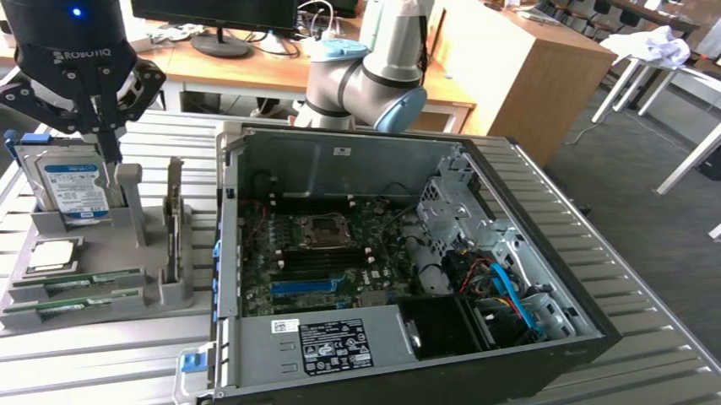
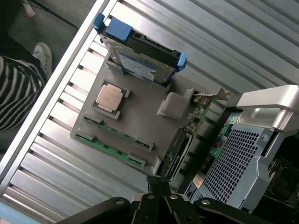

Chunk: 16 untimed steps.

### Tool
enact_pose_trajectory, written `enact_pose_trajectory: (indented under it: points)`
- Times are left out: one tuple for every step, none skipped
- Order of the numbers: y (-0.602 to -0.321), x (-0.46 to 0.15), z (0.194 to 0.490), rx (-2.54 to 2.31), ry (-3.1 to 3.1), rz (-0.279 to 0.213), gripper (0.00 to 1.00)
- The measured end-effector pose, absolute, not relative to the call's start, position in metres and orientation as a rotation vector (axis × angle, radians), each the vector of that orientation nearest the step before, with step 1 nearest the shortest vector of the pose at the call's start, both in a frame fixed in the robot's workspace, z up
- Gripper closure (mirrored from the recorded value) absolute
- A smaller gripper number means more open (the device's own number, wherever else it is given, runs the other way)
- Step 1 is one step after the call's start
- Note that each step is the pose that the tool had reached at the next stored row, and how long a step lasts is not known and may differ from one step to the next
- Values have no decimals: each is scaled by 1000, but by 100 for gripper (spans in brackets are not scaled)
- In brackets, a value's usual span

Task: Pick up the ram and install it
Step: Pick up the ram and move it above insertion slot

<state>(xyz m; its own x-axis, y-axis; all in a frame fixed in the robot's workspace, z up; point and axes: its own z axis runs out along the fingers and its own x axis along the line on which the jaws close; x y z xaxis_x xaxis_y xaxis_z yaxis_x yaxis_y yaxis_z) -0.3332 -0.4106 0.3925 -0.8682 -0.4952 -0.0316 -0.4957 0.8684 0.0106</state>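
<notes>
The ram [image 1: 81, 282] stands on edge in a slot of the grey holder [image 1: 167, 295], just beside a second, identical stick [image 1: 62, 308]. A processor chip [image 1: 51, 256] and an upright hard drive [image 1: 73, 190] share the holder. The jaws are together, gripping nothing, above the holder near the hard drive. The holder stands on the slatted worktop [image 1: 113, 359] beside the open computer case [image 1: 338, 160].

Slatted table [image 1: 101, 363]: grey holder [image 2: 145, 119], computer case [image 1: 327, 160]

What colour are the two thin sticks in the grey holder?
Green. The ram sticks show best in the wrist view.
</notes>
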Motion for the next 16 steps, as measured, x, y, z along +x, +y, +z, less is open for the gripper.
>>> enact_pose_trajectory:
  points:
    - [-411,-333,392,-808,3007,29,90]
    - [-411,-333,392,-817,3005,29,90]
    - [-411,-333,392,-827,3002,29,90]
    - [-411,-333,392,-837,2999,29,90]
    - [-411,-333,392,-846,2997,29,90]
    - [-411,-333,392,-855,2994,29,90]
    - [-411,-333,392,-865,2992,30,90]
    - [-411,-333,392,-874,2989,30,90]
    - [-411,-333,392,-883,2986,30,90]
    - [-411,-333,392,-892,2984,30,90]
    - [-411,-333,392,-903,2981,30,90]
    - [-411,-333,392,-912,2978,30,90]
    - [-411,-333,392,-921,2975,30,90]
    - [-411,-333,392,-930,2972,30,90]
    - [-411,-333,392,-939,2969,31,90]
    - [-411,-333,393,-949,2967,31,90]
